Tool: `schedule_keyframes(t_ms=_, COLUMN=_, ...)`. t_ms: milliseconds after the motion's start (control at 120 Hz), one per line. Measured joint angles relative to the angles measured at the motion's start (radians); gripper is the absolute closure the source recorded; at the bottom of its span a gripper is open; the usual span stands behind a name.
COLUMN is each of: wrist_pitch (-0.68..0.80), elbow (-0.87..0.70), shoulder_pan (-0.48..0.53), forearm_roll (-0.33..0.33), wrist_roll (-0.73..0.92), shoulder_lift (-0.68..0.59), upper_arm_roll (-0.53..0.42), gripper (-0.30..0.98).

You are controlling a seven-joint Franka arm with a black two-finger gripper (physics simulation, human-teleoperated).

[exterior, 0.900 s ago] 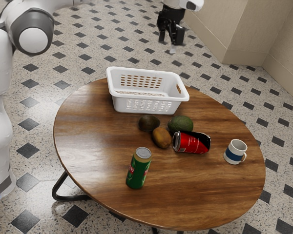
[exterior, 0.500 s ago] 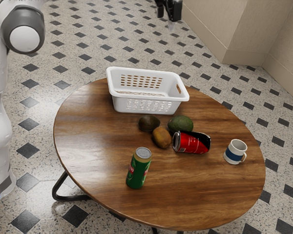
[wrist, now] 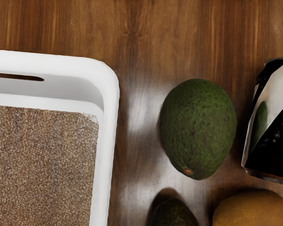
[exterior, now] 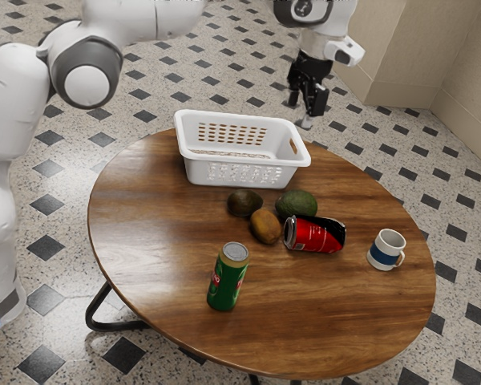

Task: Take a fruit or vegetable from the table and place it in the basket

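At the exterior view's left, my white arm [exterior: 14, 88] rises beside the round wooden counter [exterior: 152, 249] and reaches across over the patterned floor [exterior: 52, 168]. Going rightward, I come first to the green can [exterior: 227, 281], upright near the counter's near side. Well behind it sits the white basket [exterior: 244, 172], its slotted walls easy to make out from where I'm watching. Just in front of the basket lies the dark fruit [exterior: 244, 202], with the brown fruit [exterior: 264, 227] close by it and nearer the camera. Next along is the green avocado [exterior: 297, 205], out on the counter and outside the basket, as the other two fruits are. My gripper [exterior: 301, 112] hangs in the air, well up from the counter, its jaws apart with nothing between them. Just past the avocado, the red and black can [exterior: 315, 234] lies on its side, and farthest right stands the white mug with a blue band [exterior: 385, 251], upright, its handle toward the exterior view's right.

My wrist view looks down on the green avocado, with bare wood between it and the basket's corner. A gap separates it from the fallen can too, and the dark fruit and brown fruit lie close by.
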Motion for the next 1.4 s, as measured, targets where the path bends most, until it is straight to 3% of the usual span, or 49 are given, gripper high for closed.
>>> schedule_keyframes(t_ms=192, wrist_pitch=0.035, elbow=-0.048, shoulder_pan=-0.018, forearm_roll=0.011, wrist_roll=0.003, shoulder_lift=0.007, upper_arm_roll=0.002, gripper=0.0)
schedule_keyframes(t_ms=442, wrist_pitch=0.2, elbow=-0.244, shoulder_pan=-0.031, forearm_roll=0.006, wrist_roll=0.006, shoulder_lift=0.006, upper_arm_roll=0.0, gripper=0.0)
schedule_keyframes(t_ms=742, wrist_pitch=0.349, elbow=-0.36, shoulder_pan=-0.035, forearm_roll=-0.013, wrist_roll=0.008, shoulder_lift=0.02, upper_arm_roll=0.005, gripper=0.0)
schedule_keyframes(t_ms=1400, wrist_pitch=0.448, elbow=-0.47, shoulder_pan=-0.036, forearm_roll=-0.018, wrist_roll=0.009, shoulder_lift=-0.023, upper_arm_roll=0.006, gripper=0.0)
